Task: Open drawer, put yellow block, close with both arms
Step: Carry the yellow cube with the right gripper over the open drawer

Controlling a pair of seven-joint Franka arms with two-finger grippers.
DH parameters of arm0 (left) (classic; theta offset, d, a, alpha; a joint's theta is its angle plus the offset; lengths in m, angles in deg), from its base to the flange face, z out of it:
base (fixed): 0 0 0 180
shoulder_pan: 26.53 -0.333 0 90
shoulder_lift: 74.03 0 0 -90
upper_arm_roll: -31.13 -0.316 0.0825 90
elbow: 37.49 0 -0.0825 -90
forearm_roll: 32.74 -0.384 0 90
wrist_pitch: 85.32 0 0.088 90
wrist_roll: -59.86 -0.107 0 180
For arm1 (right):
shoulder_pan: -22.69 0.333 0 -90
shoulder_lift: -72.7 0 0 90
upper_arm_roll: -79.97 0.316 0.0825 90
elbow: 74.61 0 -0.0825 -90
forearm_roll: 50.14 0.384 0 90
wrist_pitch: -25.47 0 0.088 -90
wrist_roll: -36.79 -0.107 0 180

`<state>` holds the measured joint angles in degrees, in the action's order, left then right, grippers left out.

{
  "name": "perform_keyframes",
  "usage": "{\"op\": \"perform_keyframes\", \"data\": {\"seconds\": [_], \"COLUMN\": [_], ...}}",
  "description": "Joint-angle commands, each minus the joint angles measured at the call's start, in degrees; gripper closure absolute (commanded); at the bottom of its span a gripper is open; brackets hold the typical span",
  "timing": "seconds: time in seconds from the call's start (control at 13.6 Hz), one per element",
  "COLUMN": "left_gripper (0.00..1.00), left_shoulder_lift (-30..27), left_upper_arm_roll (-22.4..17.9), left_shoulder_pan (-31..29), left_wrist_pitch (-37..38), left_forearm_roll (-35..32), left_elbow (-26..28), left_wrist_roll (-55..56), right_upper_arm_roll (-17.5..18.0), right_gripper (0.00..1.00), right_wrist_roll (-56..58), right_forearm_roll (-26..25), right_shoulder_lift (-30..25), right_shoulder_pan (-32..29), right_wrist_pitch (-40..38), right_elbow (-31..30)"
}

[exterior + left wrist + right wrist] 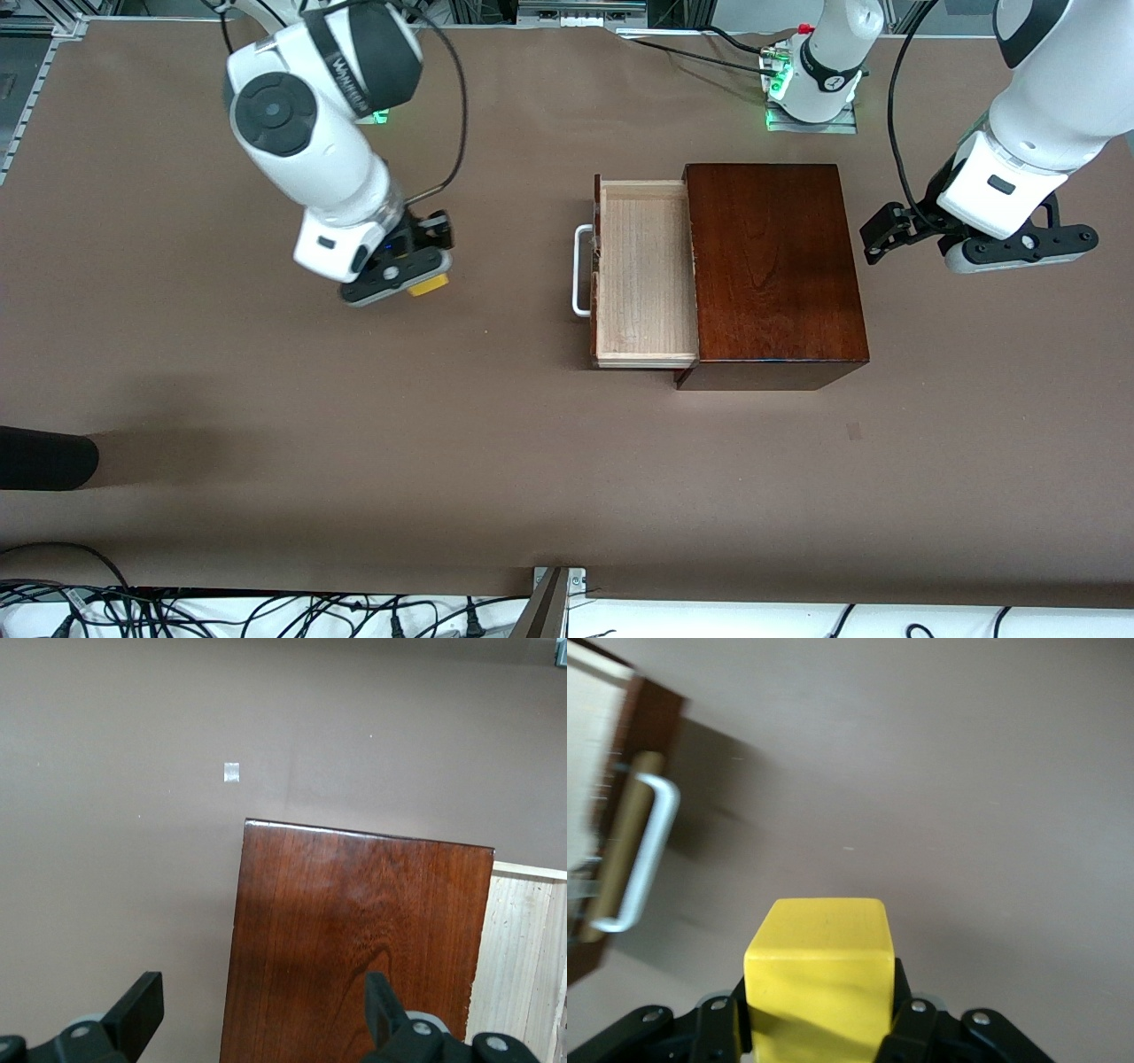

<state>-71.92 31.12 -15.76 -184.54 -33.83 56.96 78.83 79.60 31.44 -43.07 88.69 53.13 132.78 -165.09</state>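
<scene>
1. Front view: drawer (642, 270) stands pulled out of the mahogany box (772, 266), its tray bare, white handle (581, 270) toward the right arm's end of the table (266, 461). The right tool (403, 273) grips the yellow block (428, 284) over bare table, well apart from the drawer. The left tool (895, 232) waits beside the box, fingers spread.
2. Left wrist view: open left tool (257, 1010) hangs over the box's edge (354, 948), holding nothing.
3. Right wrist view: block (819, 979) sits clamped between the fingers (718, 1028), handle (642, 855) ahead. Judged step: carrying. Next, bring the block over the tray, release, then both arms push shut.
</scene>
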Motion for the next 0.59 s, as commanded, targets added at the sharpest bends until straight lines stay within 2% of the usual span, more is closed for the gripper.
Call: {"op": "perform_keyframes", "data": {"seconds": [0.0, 0.22, 0.51], "left_gripper": [0.00, 0.00, 0.00], "left_shoulder_lift": [1.2, 1.1, 2.9], "left_upper_arm_roll": [-0.3, -0.3, -0.1], "left_shoulder_pan": [-0.7, -2.3, -2.2], "left_wrist_pitch": [-1.7, -1.9, -3.9], "left_forearm_roll": [-0.8, -0.6, -0.8], "left_elbow": [-2.1, -2.3, -2.3], "left_wrist_roll": [-2.4, -8.3, -8.1], "right_upper_arm_roll": [-0.2, -0.2, -0.2], "right_gripper": [1.00, 1.00, 1.00], "right_wrist_roll": [-2.9, -3.4, -1.9], "right_forearm_roll": [3.0, 2.9, 2.8], "right_shoulder_lift": [3.0, 7.4, 14.1], "right_shoulder_pan": [3.6, 8.4, 14.4], "right_wrist_pitch": [-0.3, 0.3, 3.8], "right_elbow": [5.3, 11.0, 18.4]}}
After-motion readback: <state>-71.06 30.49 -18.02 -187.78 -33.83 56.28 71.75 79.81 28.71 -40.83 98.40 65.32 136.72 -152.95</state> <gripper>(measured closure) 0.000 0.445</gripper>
